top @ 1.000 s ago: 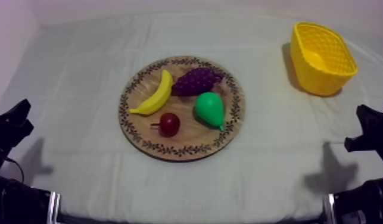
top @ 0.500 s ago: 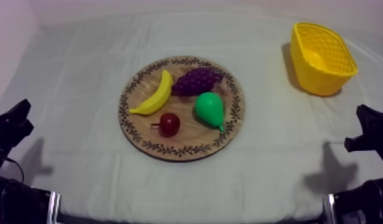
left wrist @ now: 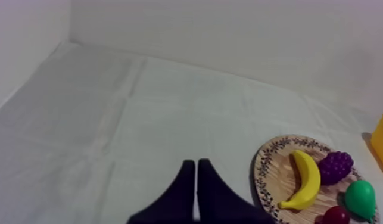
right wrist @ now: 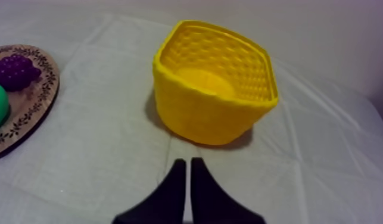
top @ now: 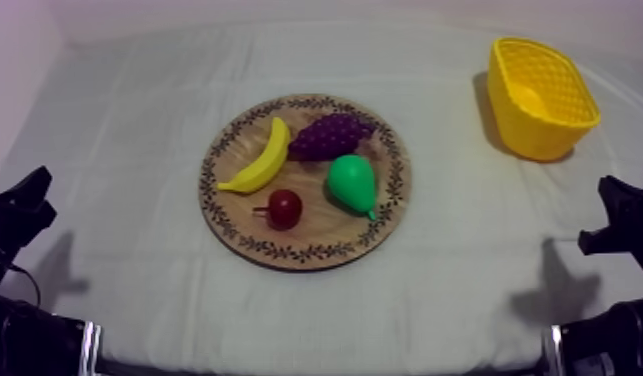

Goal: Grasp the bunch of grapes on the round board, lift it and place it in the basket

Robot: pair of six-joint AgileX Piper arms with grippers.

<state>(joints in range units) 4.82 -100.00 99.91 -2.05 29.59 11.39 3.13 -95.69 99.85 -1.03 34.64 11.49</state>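
The purple bunch of grapes [top: 331, 135] lies on the far part of the round wooden board [top: 305, 245], between a banana [top: 260, 157] and a green pear [top: 352, 183]. The yellow basket [top: 541, 96] stands at the far right, with nothing in it. My left gripper [top: 20, 205] is raised at the left edge and my right gripper [top: 620, 215] raised at the right edge, both far from the board. In the left wrist view the left gripper [left wrist: 196, 164] is shut, with the grapes [left wrist: 336, 166] off to one side. The right gripper [right wrist: 187, 162] is shut just short of the basket [right wrist: 214, 89].
A small red fruit [top: 283, 208] lies on the near part of the board. The grey-white cloth has open room around the board and between it and the basket. A pale wall rises behind the table.
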